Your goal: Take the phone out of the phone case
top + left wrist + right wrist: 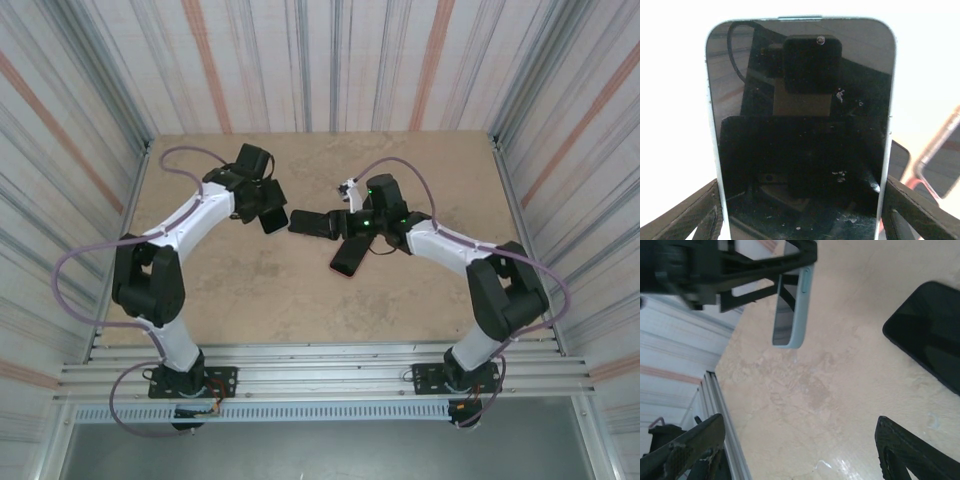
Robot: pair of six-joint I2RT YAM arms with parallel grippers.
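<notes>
My left gripper [268, 208] is shut on the phone [273, 220] and holds it above the table. In the left wrist view the phone [800, 125] stands upright between the fingers [695, 212], dark glass toward the camera, with a pale blue case on it. The right wrist view has the same phone [792, 310] edge-on in the left gripper's fingers [755, 270]. A black case [348, 257] lies flat on the table, and its corner [932, 335] lies beyond my right gripper. My right gripper [322, 226] [800, 460] is open over bare table, holding nothing.
The beige table [250, 290] has free room at the front and left. Striped walls close it in, and a metal rail [722, 410] runs along its edge. A dark flat object with a pale rim [940, 160] lies at the right of the left wrist view.
</notes>
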